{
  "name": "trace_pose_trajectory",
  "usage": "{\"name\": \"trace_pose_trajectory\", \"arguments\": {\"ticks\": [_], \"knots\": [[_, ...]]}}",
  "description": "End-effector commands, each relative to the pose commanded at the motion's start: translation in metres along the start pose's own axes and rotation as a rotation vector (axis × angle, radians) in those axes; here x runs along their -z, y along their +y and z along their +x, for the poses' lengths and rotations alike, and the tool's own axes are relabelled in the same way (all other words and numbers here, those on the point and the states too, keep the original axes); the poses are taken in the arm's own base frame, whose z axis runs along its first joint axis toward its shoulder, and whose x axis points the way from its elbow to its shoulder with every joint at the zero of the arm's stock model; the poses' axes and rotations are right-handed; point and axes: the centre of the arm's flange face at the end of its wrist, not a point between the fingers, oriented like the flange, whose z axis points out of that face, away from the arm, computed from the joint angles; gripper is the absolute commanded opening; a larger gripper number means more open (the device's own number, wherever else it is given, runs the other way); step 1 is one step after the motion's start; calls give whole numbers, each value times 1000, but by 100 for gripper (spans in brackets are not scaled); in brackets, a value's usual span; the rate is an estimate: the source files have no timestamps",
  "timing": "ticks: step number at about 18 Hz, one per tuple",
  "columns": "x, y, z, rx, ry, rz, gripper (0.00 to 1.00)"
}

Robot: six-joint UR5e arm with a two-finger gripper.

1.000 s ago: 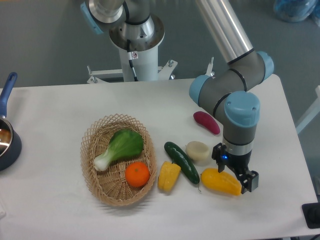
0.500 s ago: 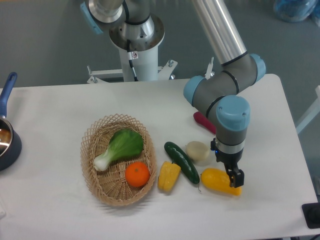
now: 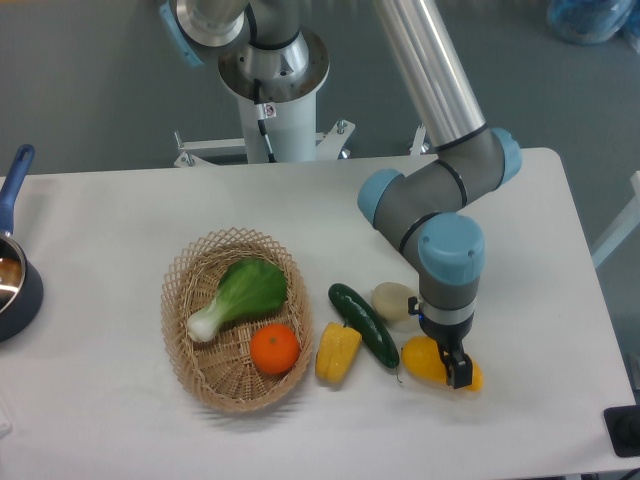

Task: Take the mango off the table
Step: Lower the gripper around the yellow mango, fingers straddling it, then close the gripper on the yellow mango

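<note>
Gripper [image 3: 447, 360] sat low over mango [image 3: 424, 359] on bench [image 3: 120, 210]; clench state unclear. Best: centre on the fruit's middle, squeeze gently, lift straight.

A: What lies on the table [image 3: 120, 215]?
B: A basket [image 3: 186, 345] sits left of centre, holding a leafy vegetable [image 3: 242, 295] and, nearer the front, an orange [image 3: 274, 349].

A: And to the right of the basket?
B: A pepper [image 3: 337, 352], then a cucumber [image 3: 363, 323] lying aslant, then a mango [image 3: 424, 360] beneath the gripper [image 3: 452, 366]. A round piece [image 3: 391, 300] lies behind the mango. A pan [image 3: 14, 272] sits at the left edge.
</note>
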Motion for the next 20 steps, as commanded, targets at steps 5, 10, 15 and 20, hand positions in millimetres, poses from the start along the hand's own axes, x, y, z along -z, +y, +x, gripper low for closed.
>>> {"name": "trace_pose_trajectory", "arguments": {"ticks": [5,10,15,20], "knots": [[-1,-2,3,4,7,-1,80],[-1,-5,2,43,6,0,59],[1,-5,2,72,3,-1,46],[27,-4,-4,167,-49,39,46]]}}
